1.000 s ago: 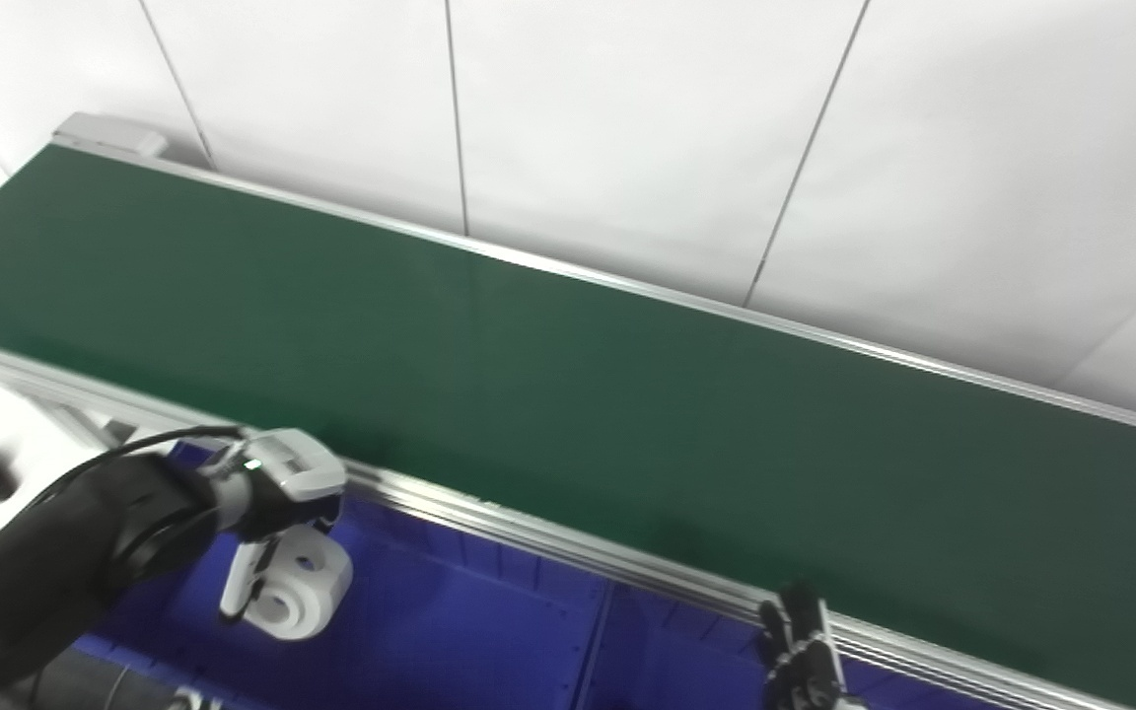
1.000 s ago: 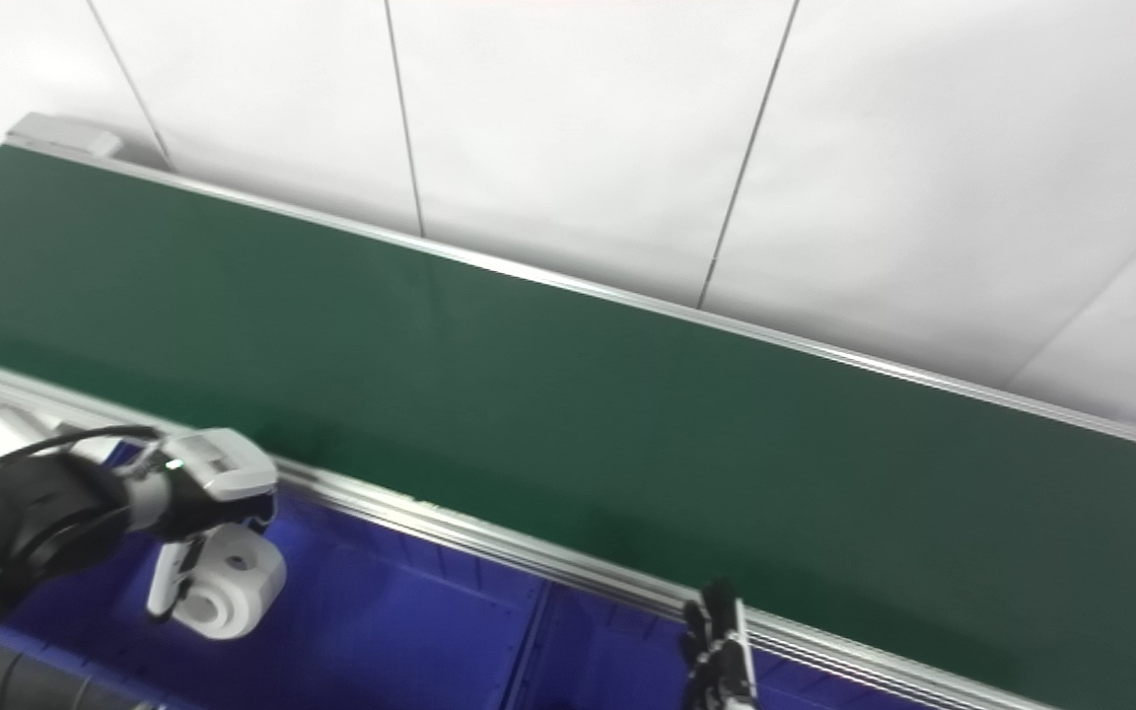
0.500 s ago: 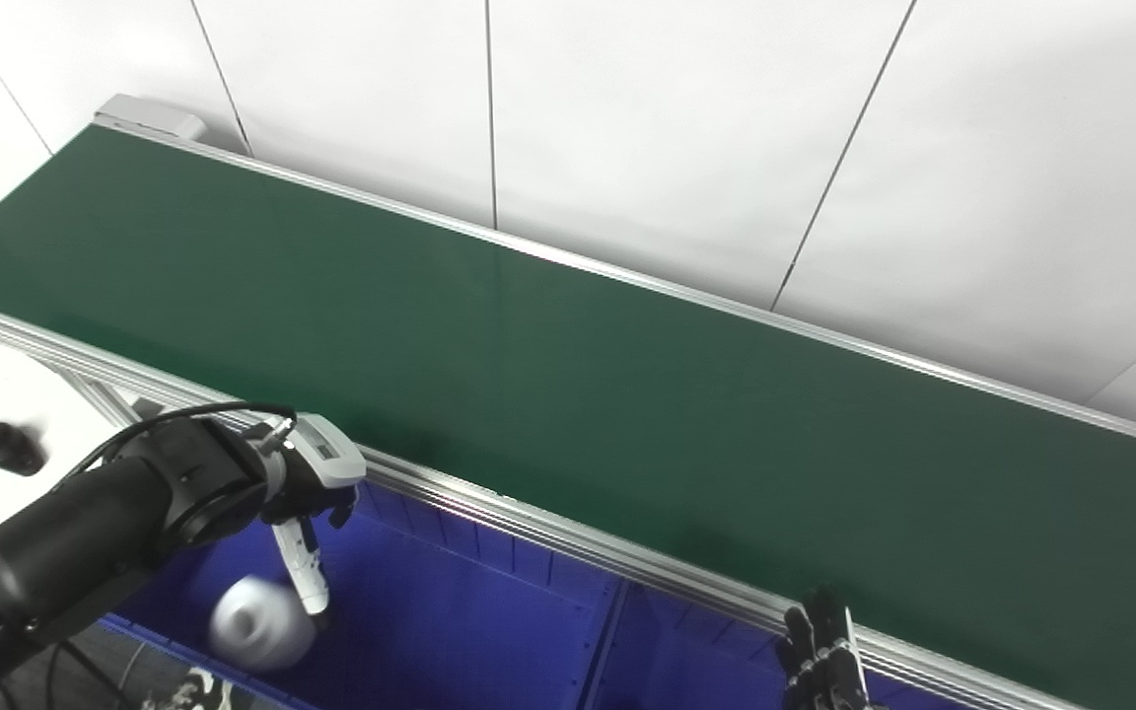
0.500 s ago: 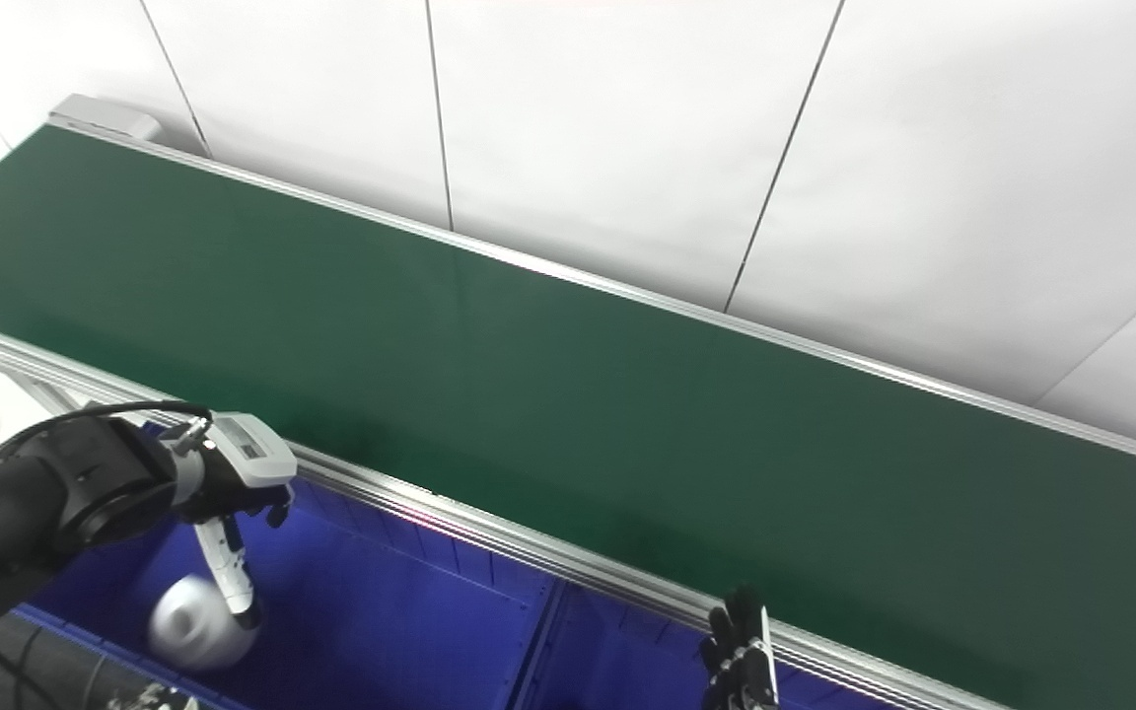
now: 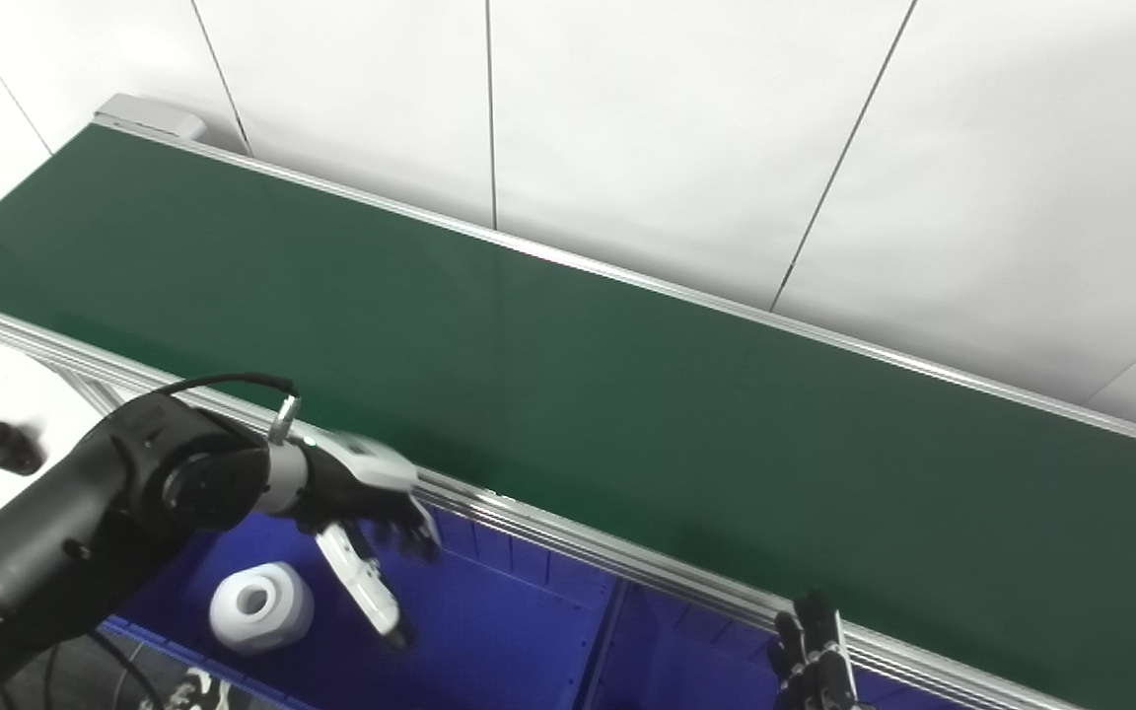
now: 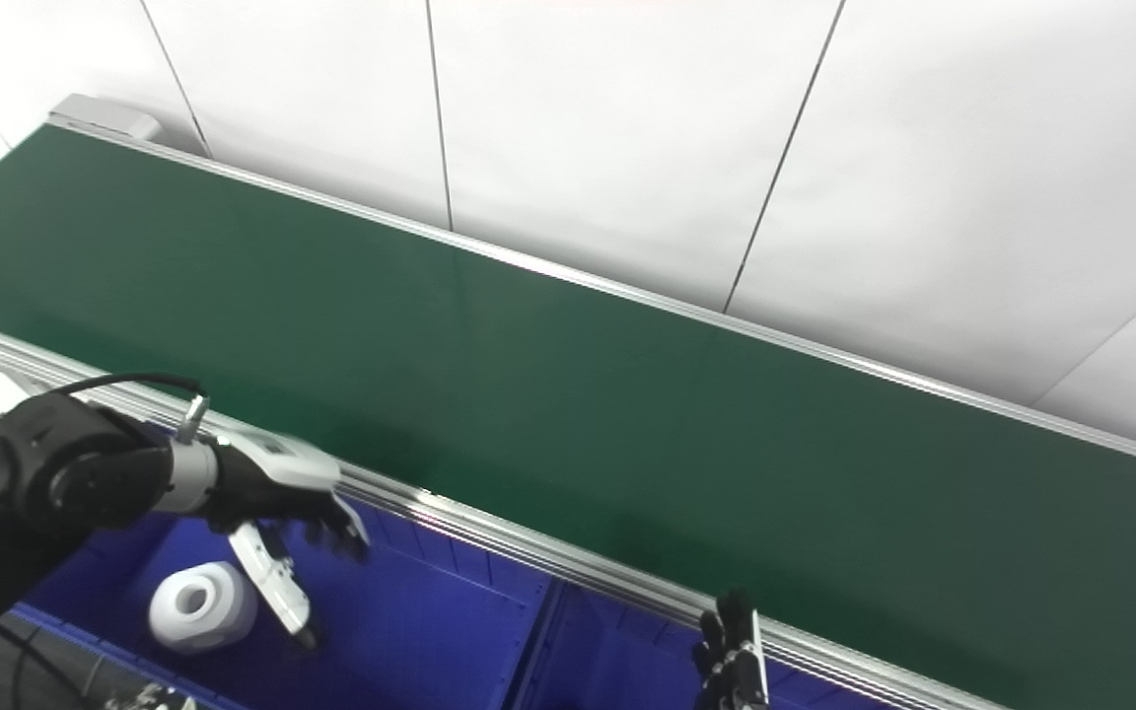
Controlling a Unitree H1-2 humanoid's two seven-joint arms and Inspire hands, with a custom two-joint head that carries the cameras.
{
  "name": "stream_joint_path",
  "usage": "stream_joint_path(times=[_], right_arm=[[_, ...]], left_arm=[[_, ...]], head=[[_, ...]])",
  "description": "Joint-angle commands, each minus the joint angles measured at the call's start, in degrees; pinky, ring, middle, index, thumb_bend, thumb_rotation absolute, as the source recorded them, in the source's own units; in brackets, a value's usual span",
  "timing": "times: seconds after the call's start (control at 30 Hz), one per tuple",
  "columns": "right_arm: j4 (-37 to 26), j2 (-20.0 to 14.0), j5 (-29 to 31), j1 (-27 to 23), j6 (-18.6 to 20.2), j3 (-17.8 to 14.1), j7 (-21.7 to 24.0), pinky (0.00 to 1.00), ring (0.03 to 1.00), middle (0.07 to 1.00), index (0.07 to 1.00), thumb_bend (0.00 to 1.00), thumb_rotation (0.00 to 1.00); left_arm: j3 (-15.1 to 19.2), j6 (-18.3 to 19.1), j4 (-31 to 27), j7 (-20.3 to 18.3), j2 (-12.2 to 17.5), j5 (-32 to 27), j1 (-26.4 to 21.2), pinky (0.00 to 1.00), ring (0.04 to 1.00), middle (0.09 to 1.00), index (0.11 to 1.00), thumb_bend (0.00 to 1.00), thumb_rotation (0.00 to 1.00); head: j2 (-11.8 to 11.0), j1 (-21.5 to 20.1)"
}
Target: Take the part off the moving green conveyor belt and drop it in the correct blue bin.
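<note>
Belt (image 5: 568, 394), green and bare, runs from the far-left corner of the counter toward the near-right edge, with an aluminium rail (image 5: 578, 537) along its near side. Below that rail sits the blue bin (image 5: 499, 631), split by a divider. My left robot hand (image 5: 361, 513) hangs over the bin's left compartment just beside the rail, fingers spread and holding nothing. The white part (image 5: 259, 607) lies on the floor of that left compartment, apart from my fingers. My right robot hand (image 5: 815, 661) only shows fingertips at the bottom edge; I cannot tell its state.
</note>
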Motion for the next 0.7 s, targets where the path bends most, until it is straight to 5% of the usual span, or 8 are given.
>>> stream_joint_path(times=[0.0, 0.07, 0.1, 0.17, 0.23, 0.37, 0.53, 0.67], right_arm=[[-3.2, 1.3, 0.3, 0.9, -2.0, 1.3, 0.5, 1.0, 0.991, 1.0, 1.0, 0.78, 1.0], [-3.5, 1.3, 0.0, 0.8, -1.7, 1.4, 0.4, 1.0, 0.991, 1.0, 1.0, 0.78, 1.0], [-3.5, 1.4, -0.2, 0.8, -1.6, 1.4, 0.4, 1.0, 0.991, 1.0, 1.0, 0.78, 1.0], [-3.6, 1.6, -1.8, 0.6, -1.2, 1.7, -0.1, 0.99, 0.983, 1.0, 1.0, 0.78, 1.0], [-3.6, 2.1, -3.4, 0.4, -0.9, 2.0, -0.8, 0.97, 0.968, 1.0, 1.0, 0.8, 1.0], [-3.1, 3.2, -6.2, -0.1, -0.4, 3.3, -1.6, 0.94, 0.945, 1.0, 1.0, 0.81, 0.99], [-3.7, 5.3, -8.7, -0.2, 2.7, 5.0, -3.3, 0.93, 0.95, 1.0, 1.0, 0.81, 0.97], [-3.4, 7.0, -10.7, -0.9, 3.8, 6.1, -4.8, 0.95, 0.955, 1.0, 1.0, 0.79, 0.95]], left_arm=[[6.9, 10.3, -4.0, 15.1, -1.8, -51.2, 1.4, 0.69, 0.736, 0.778, 0.801, 0.98, 0.9], [7.0, 10.3, -6.5, 26.6, -5.5, -62.9, 5.5, 0.68, 0.718, 0.761, 0.777, 1.0, 0.9], [7.4, 10.3, -7.1, 29.3, -6.8, -65.4, 6.6, 0.67, 0.714, 0.759, 0.775, 1.0, 0.89], [10.2, 10.3, -9.2, 34.5, -15.7, -64.5, 11.6, 0.7, 0.744, 0.791, 0.808, 1.0, 0.85], [14.3, 10.3, -11.6, 36.0, -26.4, -54.7, 16.1, 0.74, 0.771, 0.823, 0.853, 1.0, 0.85], [12.3, -10.8, -8.9, 43.1, -38.0, -27.8, 24.5, 0.79, 0.832, 0.882, 0.957, 1.0, 0.86], [9.1, -29.4, 0.7, 52.2, -44.8, -10.1, 30.9, 0.97, 0.985, 0.991, 0.998, 0.91, 0.95], [8.9, -35.0, 7.4, 55.0, -41.3, -5.7, 29.8, 1.0, 1.0, 1.0, 1.0, 0.79, 0.97]], head=[[0.1, -1.1], [0.3, -2.2], [0.5, -3.2], [1.1, -6.3], [1.8, -9.9], [2.4, -20.1], [3.4, -24.4], [5.1, -27.8]])
